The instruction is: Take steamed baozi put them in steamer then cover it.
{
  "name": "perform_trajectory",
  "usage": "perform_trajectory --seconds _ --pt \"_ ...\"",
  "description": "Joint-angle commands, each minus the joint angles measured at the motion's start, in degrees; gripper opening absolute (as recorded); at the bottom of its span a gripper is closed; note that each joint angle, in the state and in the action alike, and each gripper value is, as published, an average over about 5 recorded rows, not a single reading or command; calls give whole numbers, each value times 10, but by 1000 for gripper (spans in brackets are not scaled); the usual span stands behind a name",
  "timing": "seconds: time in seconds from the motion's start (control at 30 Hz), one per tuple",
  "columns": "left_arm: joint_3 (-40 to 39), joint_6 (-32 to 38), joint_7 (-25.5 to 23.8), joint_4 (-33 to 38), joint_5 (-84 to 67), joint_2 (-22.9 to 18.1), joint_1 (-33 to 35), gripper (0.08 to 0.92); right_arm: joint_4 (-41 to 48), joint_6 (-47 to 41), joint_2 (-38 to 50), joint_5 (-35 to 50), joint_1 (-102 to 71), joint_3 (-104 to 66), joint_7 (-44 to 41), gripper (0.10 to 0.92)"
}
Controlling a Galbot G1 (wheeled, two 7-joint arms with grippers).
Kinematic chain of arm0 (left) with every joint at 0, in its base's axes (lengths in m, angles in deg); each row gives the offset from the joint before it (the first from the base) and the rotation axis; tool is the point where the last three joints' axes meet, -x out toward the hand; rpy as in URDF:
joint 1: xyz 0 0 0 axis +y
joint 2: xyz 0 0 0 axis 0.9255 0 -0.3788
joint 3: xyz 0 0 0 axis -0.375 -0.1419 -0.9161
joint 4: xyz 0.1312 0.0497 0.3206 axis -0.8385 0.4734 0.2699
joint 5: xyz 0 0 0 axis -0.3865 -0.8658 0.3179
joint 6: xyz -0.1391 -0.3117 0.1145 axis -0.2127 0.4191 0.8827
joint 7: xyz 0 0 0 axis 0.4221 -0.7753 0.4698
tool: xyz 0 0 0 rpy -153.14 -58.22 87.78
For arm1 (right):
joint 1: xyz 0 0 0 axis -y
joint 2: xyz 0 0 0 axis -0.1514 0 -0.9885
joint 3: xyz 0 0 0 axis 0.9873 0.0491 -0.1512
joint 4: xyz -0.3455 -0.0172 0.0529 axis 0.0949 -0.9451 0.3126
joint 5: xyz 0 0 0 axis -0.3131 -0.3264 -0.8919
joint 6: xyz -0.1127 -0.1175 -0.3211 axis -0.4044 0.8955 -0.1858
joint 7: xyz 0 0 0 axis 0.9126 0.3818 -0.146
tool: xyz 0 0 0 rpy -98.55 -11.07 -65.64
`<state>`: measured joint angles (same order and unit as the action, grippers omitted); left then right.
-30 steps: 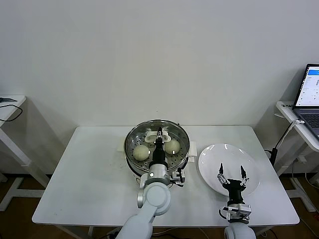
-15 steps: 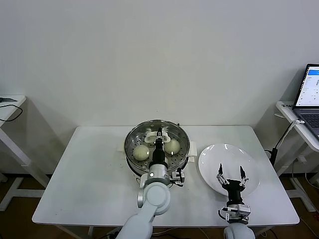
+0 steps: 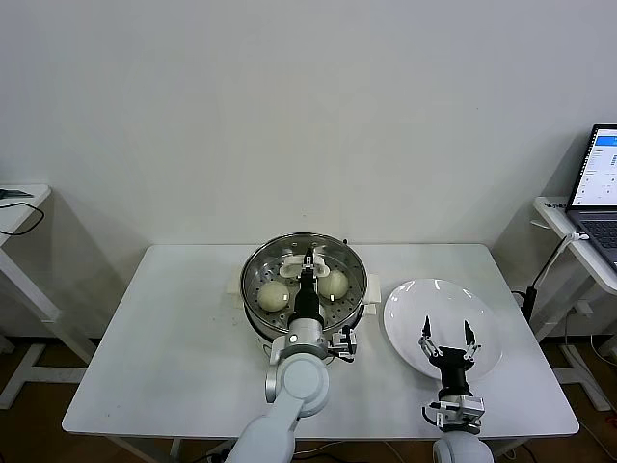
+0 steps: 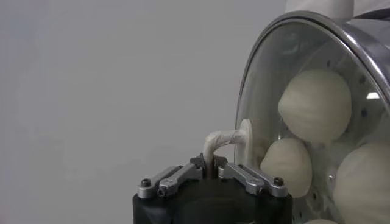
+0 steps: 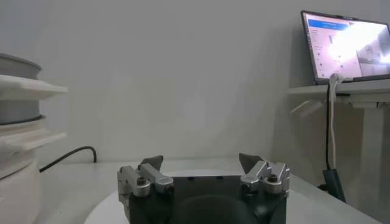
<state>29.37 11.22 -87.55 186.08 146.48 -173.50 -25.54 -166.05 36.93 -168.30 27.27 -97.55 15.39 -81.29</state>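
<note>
The steamer (image 3: pixel 258 318) stands at the table's middle, its steel pot on a white base. The cover (image 3: pixel 284 253), a clear glass lid with a metal rim, lies over the pot. Through the glass I see baozi (image 3: pixel 274 295), one on the left and another (image 3: pixel 333 283) on the right. My left gripper (image 3: pixel 308 258) is shut on the cover's white bar handle (image 4: pixel 222 139). In the left wrist view the gripper (image 4: pixel 210 165) pinches that handle, and three baozi (image 4: pixel 314 103) show behind the glass (image 4: pixel 263 91). My right gripper (image 3: pixel 447 333) is open and empty above the white plate.
A flat white plate (image 3: pixel 405 304) lies right of the steamer and holds nothing. A laptop (image 3: pixel 600 183) sits on a side stand at the far right, also in the right wrist view (image 5: pixel 347 45). A small side table (image 3: pixel 14 207) stands at the far left.
</note>
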Motion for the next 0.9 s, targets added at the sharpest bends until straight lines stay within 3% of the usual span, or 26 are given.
perform_trajectory --seconds 0.03,0.4,0.73,0.9 --pt "2 1 -1 -1 -3 -1 0 265 0 0 0 -1 1 0 0 823" --pt "-2 -6 -8 49 -19 16 13 556 1 0 0 -1 3 4 -1 823" --pt "-9 -10 -26 117 -40 54 51 597 -3 -2 -2 -4 6 8 0 823" --pt "-8 -14 -28 173 -63 89 78 730 -6 -4 -1 -6 7 9 2 823"
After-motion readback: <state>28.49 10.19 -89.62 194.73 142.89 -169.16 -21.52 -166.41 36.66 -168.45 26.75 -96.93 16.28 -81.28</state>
